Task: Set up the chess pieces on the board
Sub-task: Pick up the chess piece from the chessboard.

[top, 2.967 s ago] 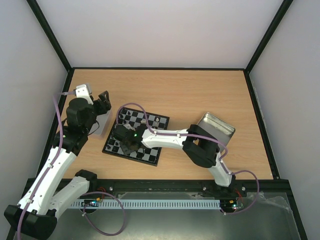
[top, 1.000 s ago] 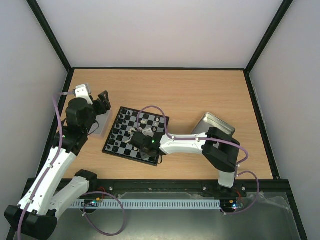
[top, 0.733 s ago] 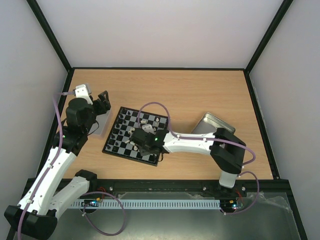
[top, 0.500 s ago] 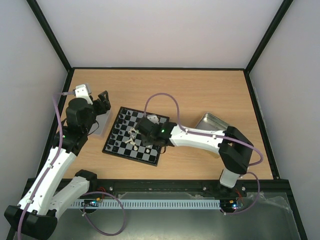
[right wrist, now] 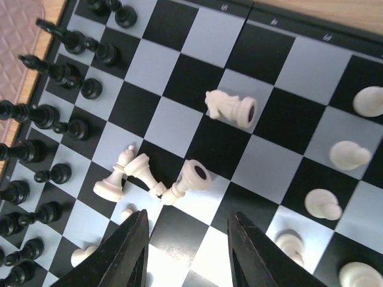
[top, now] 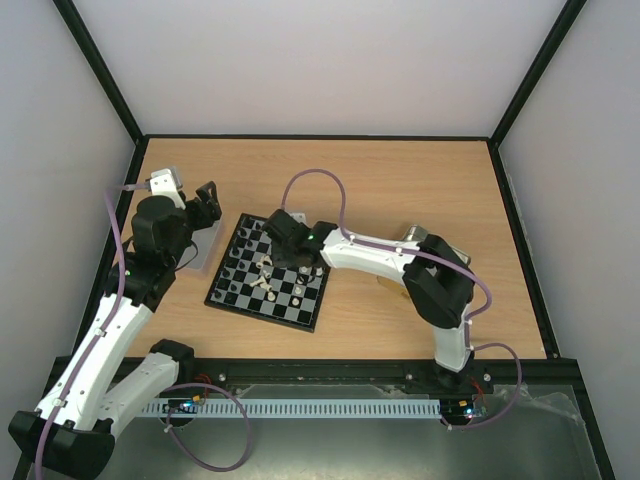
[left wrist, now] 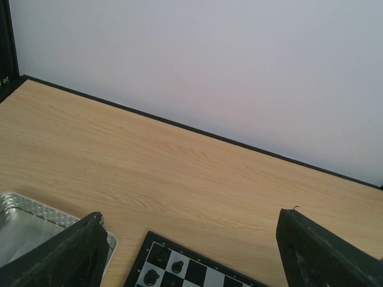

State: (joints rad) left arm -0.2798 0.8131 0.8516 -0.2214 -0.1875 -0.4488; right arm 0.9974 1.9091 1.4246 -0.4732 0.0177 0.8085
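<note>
The board (top: 262, 316) lies left of the table's centre. Black chess pieces (top: 232, 276) stand along its left side, shown as two rows in the right wrist view (right wrist: 72, 42). Cream pieces (top: 264, 277) lie toppled mid-board: a knight (right wrist: 230, 109) on its side and a tangle of three (right wrist: 149, 179). Cream pawns (right wrist: 344, 155) stand on the right squares. My right gripper (top: 283, 238) hovers over the board's far part, open and empty (right wrist: 188, 242). My left gripper (top: 208, 200) is open and empty above the left tin (left wrist: 191, 260).
A silver tin (top: 203, 250) lies left of the board, under the left arm; its rim shows in the left wrist view (left wrist: 36, 209). A second tin (top: 412, 236) right of the board is mostly hidden by the right arm. Black frame rails edge the table.
My right gripper moved from the board's near-left part across to its far side. Toppled cream pieces now lie uncovered mid-board. The left arm has not moved.
</note>
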